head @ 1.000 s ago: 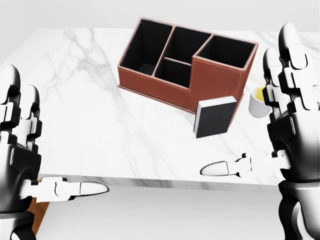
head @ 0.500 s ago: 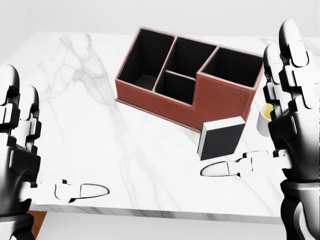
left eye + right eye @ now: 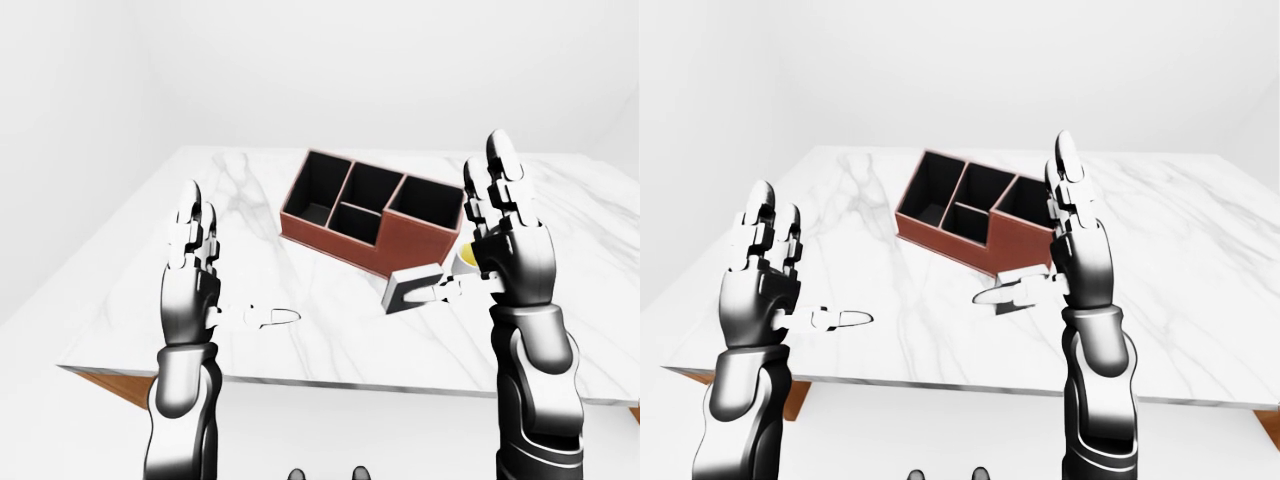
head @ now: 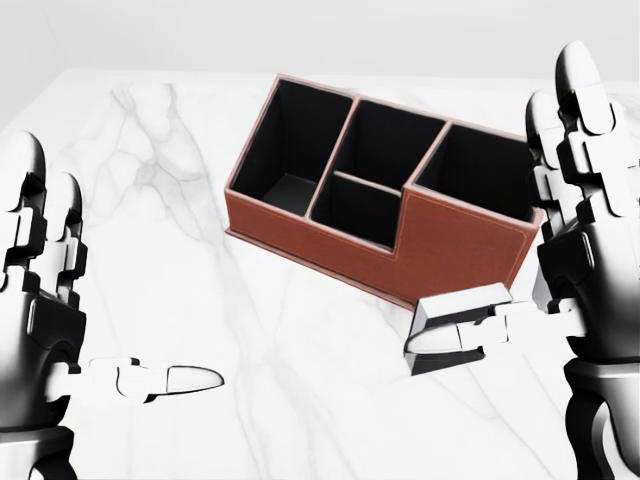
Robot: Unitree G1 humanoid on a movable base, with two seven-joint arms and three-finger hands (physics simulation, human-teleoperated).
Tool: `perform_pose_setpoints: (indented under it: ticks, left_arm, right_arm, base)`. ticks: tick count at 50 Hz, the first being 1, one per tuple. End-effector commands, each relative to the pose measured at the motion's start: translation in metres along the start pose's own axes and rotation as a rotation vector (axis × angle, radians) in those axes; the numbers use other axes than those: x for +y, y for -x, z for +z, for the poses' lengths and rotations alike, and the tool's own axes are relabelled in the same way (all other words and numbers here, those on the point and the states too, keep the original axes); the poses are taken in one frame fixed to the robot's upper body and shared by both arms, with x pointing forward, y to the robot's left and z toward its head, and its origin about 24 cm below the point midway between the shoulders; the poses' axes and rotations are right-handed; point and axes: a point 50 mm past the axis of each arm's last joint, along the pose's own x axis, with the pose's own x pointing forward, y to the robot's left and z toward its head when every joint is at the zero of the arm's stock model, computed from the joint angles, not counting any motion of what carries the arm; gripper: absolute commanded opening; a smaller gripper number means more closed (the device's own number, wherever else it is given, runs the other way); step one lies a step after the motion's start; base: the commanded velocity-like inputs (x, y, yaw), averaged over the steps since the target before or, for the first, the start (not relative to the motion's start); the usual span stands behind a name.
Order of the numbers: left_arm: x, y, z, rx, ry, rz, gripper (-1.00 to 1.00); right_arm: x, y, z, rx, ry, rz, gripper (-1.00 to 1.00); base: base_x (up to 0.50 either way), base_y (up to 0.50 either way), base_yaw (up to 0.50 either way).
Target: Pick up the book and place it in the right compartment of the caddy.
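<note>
Two robot hands raised, fingers spread, holding nothing: left robot hand (image 4: 45, 330), right robot hand (image 4: 580, 250). Book (image 4: 455, 325) lies on tabletop (image 4: 180, 260), against caddy (image 4: 380, 190) near wall — right thumb just over it. Advice: lower right palm, pinch book's edges squarely before lifting.

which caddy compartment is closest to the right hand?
The tall-walled compartment at the caddy's right end in the head view, beside the right hand; the other three sit further left.
</note>
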Motion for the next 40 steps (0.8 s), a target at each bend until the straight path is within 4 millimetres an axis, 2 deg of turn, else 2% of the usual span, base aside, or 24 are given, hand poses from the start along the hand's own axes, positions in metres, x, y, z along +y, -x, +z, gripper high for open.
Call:
perform_pose_setpoints:
  ticks: [1,16,31,38,39,40]
  left_arm:
    - [0.000,0.000,-0.001,0.006,-0.002,0.008,1.00]
    - [0.000,-0.002,-0.003,0.011,-0.003,0.014,1.00]
    - [0.001,-0.003,-0.007,0.024,-0.006,0.017,1.00]
    - [0.003,-0.002,-0.003,0.010,-0.006,0.021,1.00]
    - [0.003,-0.002,-0.004,0.013,-0.005,0.021,1.00]
    - [0.003,-0.002,-0.005,0.018,-0.005,0.021,1.00]
  right_arm:
    - [0.000,0.000,-0.002,0.010,0.000,0.007,1.00]
    - [0.002,0.000,-0.012,0.051,-0.004,0.014,1.00]
    - [0.005,0.001,-0.013,0.060,0.000,0.024,1.00]
    - [0.005,0.007,0.000,0.018,0.035,0.062,1.00]
    - [0.003,0.007,0.003,0.012,0.054,0.026,1.00]
    - [0.007,0.010,0.005,0.007,0.066,0.069,1.00]
  base:
    - [0.28,0.02,0.00]
    - [0.27,0.02,0.00]
    - [0.27,0.02,0.00]
    - [0.01,0.00,0.00]
    - [0.00,0.00,0.00]
    - [0.00,0.00,0.00]
